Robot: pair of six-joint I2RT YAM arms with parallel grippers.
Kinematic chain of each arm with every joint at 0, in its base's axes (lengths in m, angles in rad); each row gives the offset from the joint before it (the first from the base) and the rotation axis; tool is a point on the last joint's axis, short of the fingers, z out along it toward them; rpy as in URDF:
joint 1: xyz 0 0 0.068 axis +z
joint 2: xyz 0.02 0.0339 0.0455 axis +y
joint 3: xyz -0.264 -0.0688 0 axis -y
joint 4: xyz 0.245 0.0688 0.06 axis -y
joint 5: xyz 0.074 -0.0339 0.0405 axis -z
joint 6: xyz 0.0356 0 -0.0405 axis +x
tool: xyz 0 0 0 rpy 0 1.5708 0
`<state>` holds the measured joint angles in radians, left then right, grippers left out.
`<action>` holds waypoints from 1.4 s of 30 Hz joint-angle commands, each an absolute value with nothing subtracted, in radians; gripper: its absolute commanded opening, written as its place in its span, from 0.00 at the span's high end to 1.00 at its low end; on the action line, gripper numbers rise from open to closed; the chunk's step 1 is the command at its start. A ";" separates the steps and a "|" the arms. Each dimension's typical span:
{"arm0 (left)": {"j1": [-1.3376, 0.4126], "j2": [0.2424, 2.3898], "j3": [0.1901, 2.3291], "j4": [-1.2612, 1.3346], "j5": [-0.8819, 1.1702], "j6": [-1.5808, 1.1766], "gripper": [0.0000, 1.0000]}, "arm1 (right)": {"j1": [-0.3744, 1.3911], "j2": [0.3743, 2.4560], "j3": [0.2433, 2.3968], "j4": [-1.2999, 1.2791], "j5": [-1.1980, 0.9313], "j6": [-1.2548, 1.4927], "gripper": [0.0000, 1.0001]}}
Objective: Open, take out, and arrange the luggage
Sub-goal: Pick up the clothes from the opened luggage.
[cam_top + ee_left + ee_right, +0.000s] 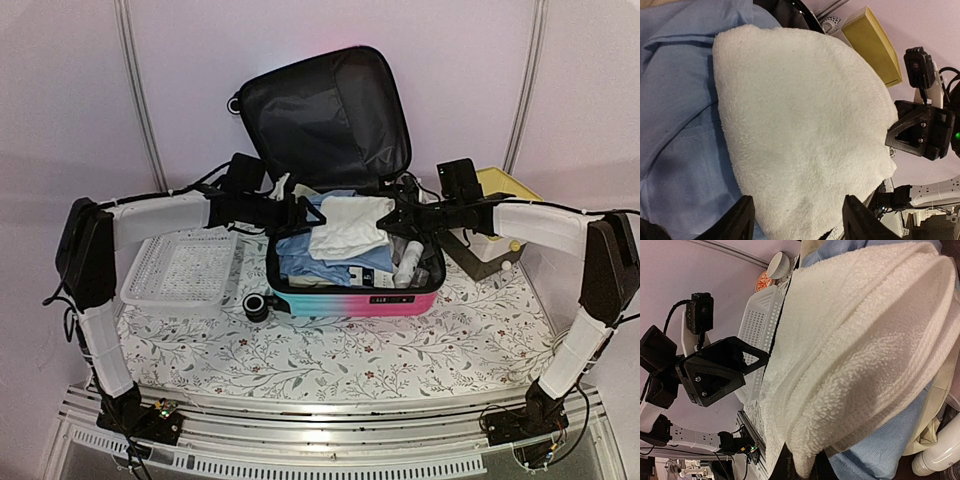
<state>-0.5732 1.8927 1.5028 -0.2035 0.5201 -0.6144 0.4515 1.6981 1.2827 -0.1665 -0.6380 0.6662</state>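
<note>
Between left gripper (pixel 298 213) and right gripper (pixel 402 215), white towel (pixel 348 228) inside luggage (pixel 350 302) rim

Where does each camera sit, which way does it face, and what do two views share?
Top external: above and behind the arms, looking down at the open luggage; both arms, left gripper and right gripper show.
Left wrist: on the left arm, facing the white towel; its own fingers at the bottom.
Right wrist: on the right arm, facing the towel's folds and white basket; own fingers at the bottom.
Shared: both wrist views show the towel, and each the opposite gripper.
</note>
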 commanded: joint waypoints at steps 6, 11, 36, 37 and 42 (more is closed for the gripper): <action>-0.599 2.010 1.597 -0.230 0.556 -0.622 0.44 | 0.457 1.698 1.276 -0.149 -0.632 0.644 0.97; -0.601 2.067 1.657 -0.269 0.553 -0.619 0.50 | 0.457 1.697 1.275 -0.147 -0.632 0.645 0.97; -0.595 2.085 1.678 -0.344 0.500 -0.579 0.62 | 0.458 1.698 1.266 -0.137 -0.635 0.649 0.97; -0.594 2.084 1.679 -0.342 0.505 -0.575 0.65 | 0.457 1.699 1.266 -0.137 -0.635 0.649 0.97; -0.591 2.053 1.683 -0.362 0.473 -0.556 0.93 | 0.462 1.696 1.265 -0.138 -0.636 0.647 0.97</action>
